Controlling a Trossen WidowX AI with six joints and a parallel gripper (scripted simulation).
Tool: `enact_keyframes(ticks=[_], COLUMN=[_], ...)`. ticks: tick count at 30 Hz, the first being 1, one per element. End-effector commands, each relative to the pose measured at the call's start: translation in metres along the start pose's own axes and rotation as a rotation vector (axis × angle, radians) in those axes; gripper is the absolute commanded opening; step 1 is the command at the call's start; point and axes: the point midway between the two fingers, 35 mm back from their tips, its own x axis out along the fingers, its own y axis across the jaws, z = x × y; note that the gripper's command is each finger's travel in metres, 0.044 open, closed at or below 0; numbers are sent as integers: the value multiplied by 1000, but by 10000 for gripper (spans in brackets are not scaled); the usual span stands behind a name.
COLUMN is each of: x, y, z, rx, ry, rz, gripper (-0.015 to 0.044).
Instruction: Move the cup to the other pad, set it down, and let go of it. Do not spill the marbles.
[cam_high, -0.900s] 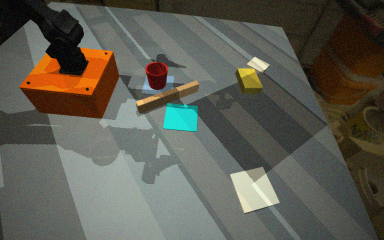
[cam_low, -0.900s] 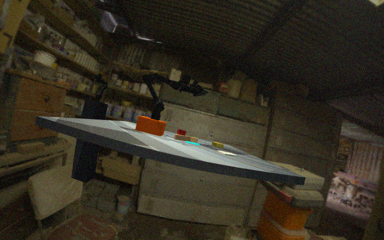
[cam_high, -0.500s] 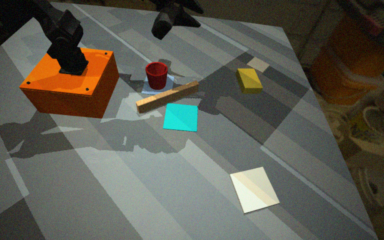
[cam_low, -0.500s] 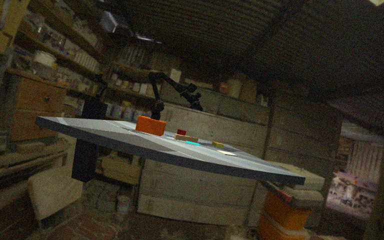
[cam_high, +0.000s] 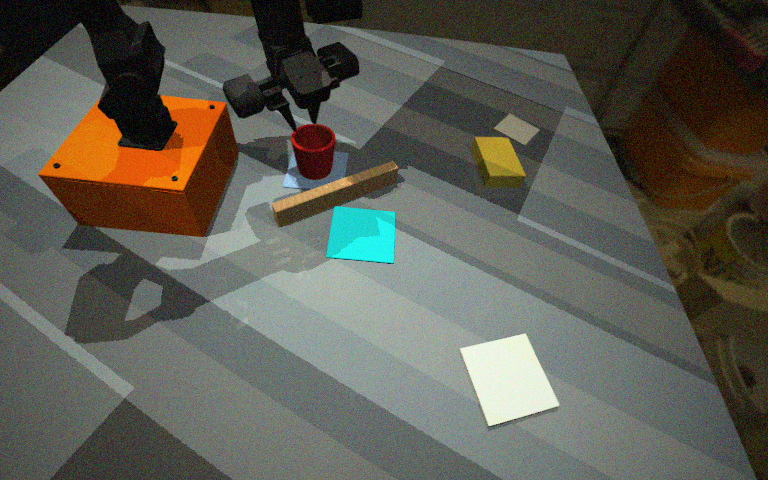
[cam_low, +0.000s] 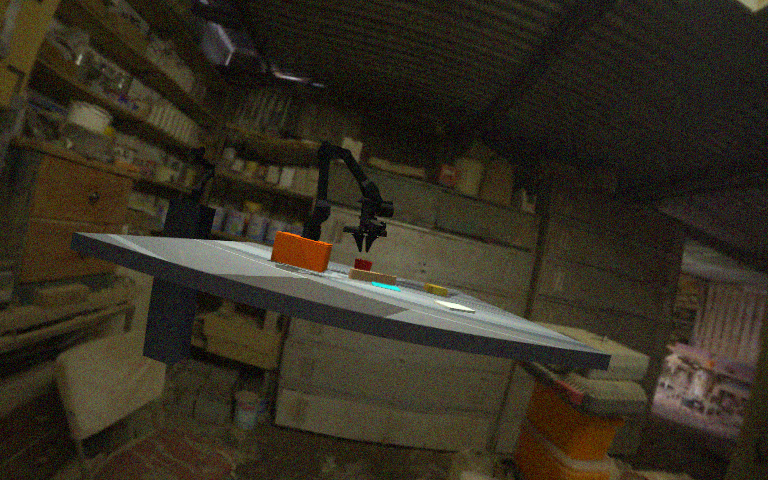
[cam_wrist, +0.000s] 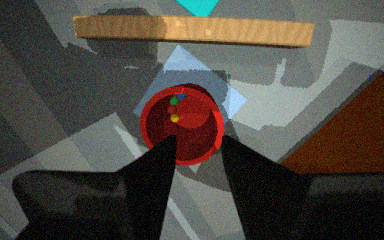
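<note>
Cup (cam_high: 314, 161) (cam_low: 363, 264) (cam_wrist: 218, 127): one, red, set upright on the pale blue pad (cam_high: 341, 166) (cam_wrist: 180, 59); marbles (cam_wrist: 174, 101) contained. Gripper (cam_high: 304, 126) (cam_low: 363, 250) (cam_wrist: 199, 141): one, pointed downward above the cup, its fingers parted partway, with nothing gripped. Wooden bar (cam_high: 336, 193) (cam_low: 372, 276) (cam_wrist: 195, 32): one, laid between that pad and the cyan pad (cam_high: 362, 235) (cam_low: 386, 286) (cam_wrist: 200, 6). Yellow block (cam_high: 499, 161) (cam_low: 435, 289): one, placed well apart.
</note>
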Motion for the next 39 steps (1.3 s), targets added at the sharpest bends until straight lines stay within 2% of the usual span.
enact_keyframes(ticks=[1, 12, 39], x=[5, 8, 52], y=[-15, -12, -16], z=[-10, -8, -10], rx=[95, 95, 95], ry=[36, 36, 36], rz=[-123, -122, -123], gripper=[148, 148, 148])
